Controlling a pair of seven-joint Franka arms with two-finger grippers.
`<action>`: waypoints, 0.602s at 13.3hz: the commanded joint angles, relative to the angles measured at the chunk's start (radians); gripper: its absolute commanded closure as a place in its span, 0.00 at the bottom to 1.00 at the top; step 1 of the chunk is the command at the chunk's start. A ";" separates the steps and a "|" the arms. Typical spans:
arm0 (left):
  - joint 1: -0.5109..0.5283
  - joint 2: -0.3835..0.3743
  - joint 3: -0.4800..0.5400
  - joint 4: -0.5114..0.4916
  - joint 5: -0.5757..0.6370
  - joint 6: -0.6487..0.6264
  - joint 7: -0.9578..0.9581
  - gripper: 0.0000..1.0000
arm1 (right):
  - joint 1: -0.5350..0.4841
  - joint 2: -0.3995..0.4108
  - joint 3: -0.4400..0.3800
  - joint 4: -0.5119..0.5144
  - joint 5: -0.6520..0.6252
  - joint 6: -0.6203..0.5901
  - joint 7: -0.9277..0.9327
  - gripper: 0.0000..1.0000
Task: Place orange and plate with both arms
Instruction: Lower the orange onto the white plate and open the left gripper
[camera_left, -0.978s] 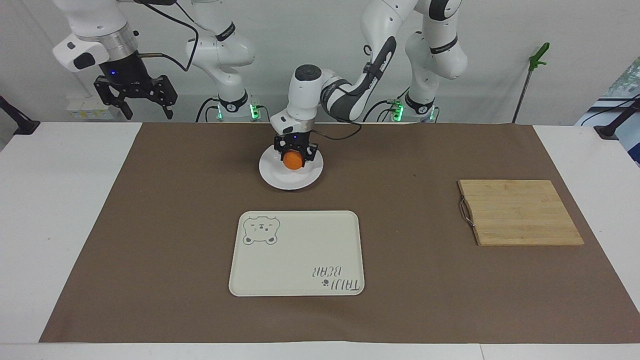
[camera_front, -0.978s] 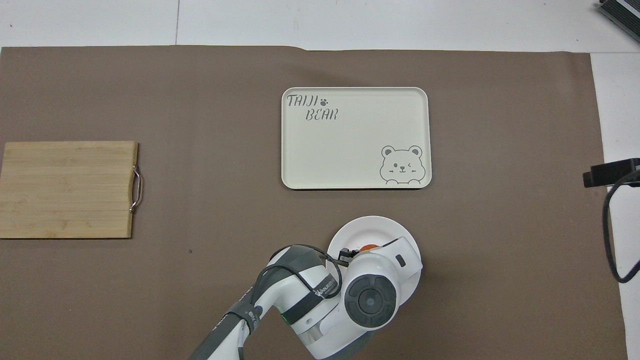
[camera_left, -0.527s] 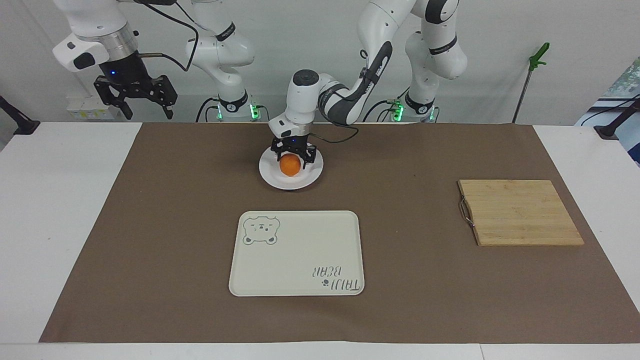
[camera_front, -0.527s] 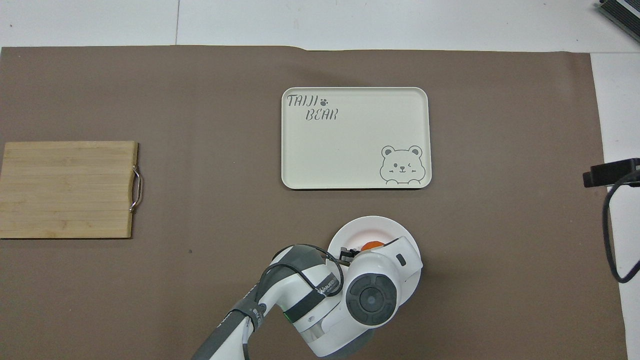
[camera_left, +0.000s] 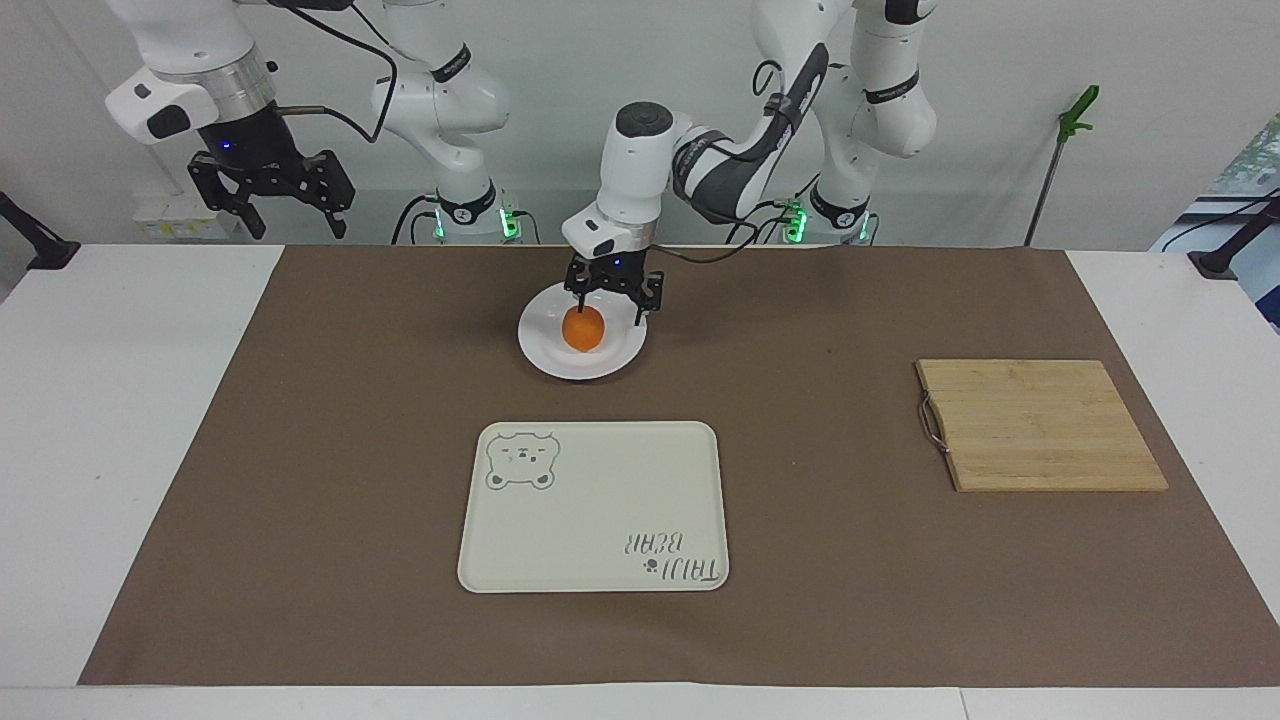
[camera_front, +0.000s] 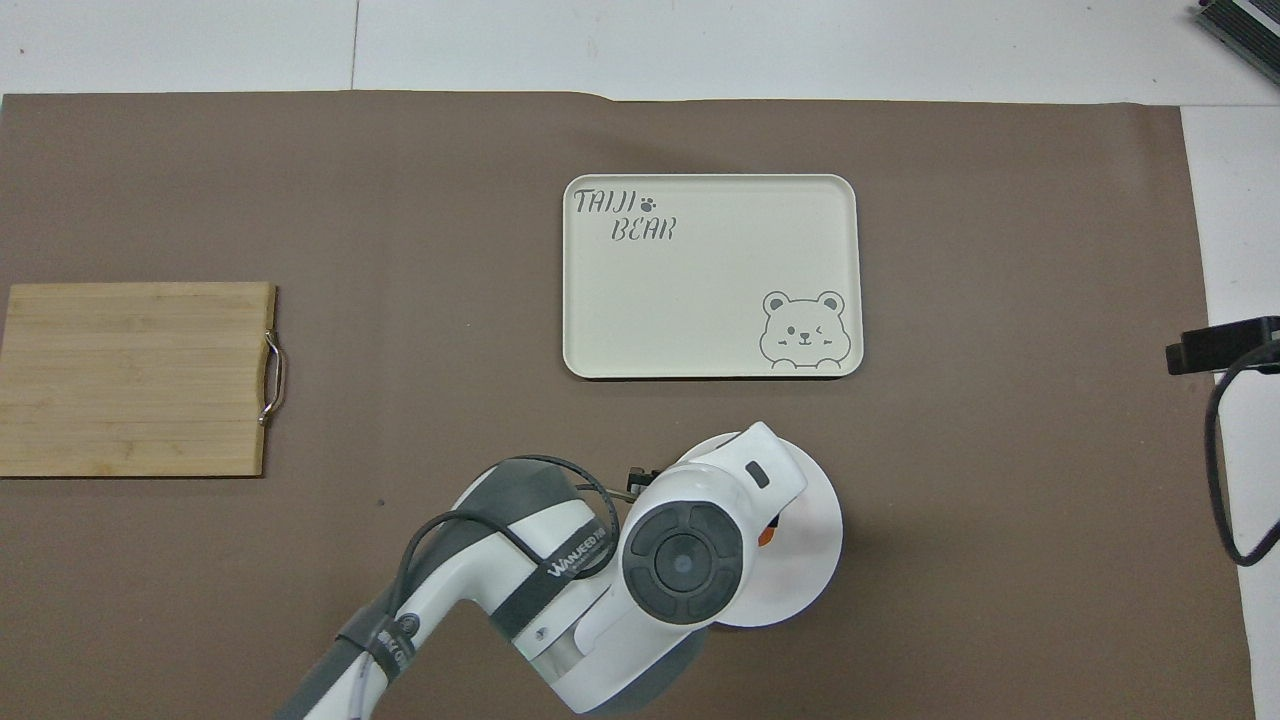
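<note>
The orange (camera_left: 583, 328) lies in the middle of the white plate (camera_left: 545, 348), which sits on the brown mat nearer to the robots than the tray. My left gripper (camera_left: 609, 307) hangs open just above the plate, over its side toward the left arm's end, and does not touch the orange. In the overhead view the left arm's wrist (camera_front: 685, 560) covers most of the plate (camera_front: 805, 565), and only a sliver of the orange (camera_front: 765, 538) shows. My right gripper (camera_left: 296, 218) waits open, raised over the right arm's end of the table.
A cream tray with a bear drawing (camera_left: 595, 505) (camera_front: 710, 275) lies on the mat farther from the robots than the plate. A wooden cutting board with a metal handle (camera_left: 1040, 425) (camera_front: 135, 378) lies toward the left arm's end.
My left gripper opened and let go of the orange, then rose and shifted toward the left arm's end. The orange stays on the plate. The right arm has not moved.
</note>
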 joint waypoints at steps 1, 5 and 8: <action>0.094 -0.059 -0.004 -0.006 0.011 -0.049 0.035 0.00 | -0.009 -0.004 0.001 -0.009 0.018 0.007 -0.021 0.00; 0.297 -0.166 -0.004 -0.006 0.021 -0.153 0.289 0.00 | -0.009 -0.004 0.001 -0.009 0.018 0.007 -0.021 0.00; 0.472 -0.220 -0.004 0.027 0.021 -0.222 0.511 0.00 | -0.009 -0.004 0.001 -0.009 0.018 0.007 -0.021 0.00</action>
